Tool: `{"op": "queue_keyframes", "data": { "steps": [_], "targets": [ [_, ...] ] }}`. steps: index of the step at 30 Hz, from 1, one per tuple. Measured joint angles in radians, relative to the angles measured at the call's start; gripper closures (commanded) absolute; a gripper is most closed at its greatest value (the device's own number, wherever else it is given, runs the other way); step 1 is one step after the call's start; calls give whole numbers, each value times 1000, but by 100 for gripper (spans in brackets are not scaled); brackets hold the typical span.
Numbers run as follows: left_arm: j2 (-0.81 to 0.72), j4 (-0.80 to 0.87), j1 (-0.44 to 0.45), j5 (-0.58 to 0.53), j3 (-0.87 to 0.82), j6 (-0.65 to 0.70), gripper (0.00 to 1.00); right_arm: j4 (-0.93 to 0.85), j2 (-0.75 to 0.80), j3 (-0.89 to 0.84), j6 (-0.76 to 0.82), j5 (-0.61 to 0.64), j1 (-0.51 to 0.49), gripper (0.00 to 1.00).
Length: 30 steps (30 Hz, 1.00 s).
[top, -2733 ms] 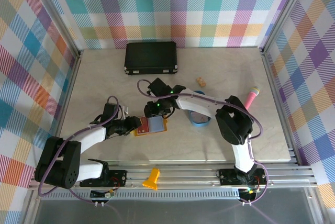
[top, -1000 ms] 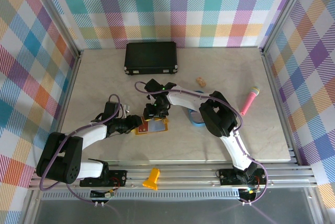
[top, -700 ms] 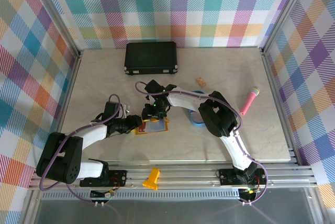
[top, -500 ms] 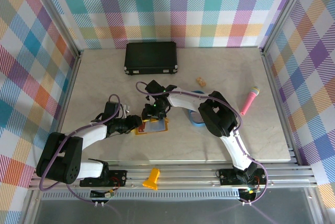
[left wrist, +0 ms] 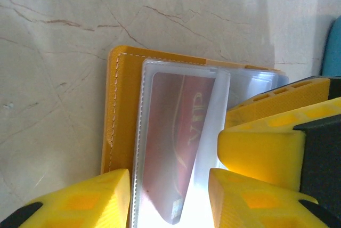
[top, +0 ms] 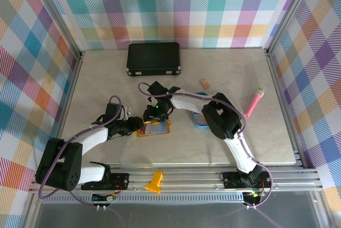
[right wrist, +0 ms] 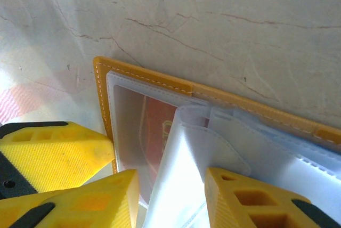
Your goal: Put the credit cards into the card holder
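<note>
Shifted slightly left since earlier, right gripper [right wrist: 170, 185] straddles clear sleeve [right wrist: 186, 143] of mustard-yellow folding card holder [right wrist: 141, 73], left gripper [left wrist: 169, 180] straddles red plastic card [left wrist: 170, 132], both grips unclear.

The card holder [top: 154, 129] lies open on the tabletop [top: 106, 89], left of centre, with a card [left wrist: 170, 143] in one of its sleeves. The left gripper [top: 139, 126] is at its left edge and the right gripper [top: 155, 116] at its far edge. A case [top: 153, 59] lies behind, near the back wall. A tray [top: 201, 123] lies right of the holder, and a toy microphone [top: 254, 102] farther right.
</note>
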State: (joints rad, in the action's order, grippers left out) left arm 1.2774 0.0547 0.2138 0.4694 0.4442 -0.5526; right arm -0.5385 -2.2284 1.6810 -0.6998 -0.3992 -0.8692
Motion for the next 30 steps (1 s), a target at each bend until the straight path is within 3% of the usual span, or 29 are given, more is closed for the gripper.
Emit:
{"op": "queue_keyframes", "data": {
  "steps": [8, 18, 30],
  "targets": [
    [-76, 59, 0, 4, 0, -10, 57, 0, 0, 11, 0, -4, -3, 62],
    [-280, 135, 17, 45, -20, -87, 58, 20, -1, 27, -11, -19, -5, 61],
    [-328, 178, 24, 55, -30, -113, 58, 42, -5, 30, -23, -41, -8, 61]
  ]
}}
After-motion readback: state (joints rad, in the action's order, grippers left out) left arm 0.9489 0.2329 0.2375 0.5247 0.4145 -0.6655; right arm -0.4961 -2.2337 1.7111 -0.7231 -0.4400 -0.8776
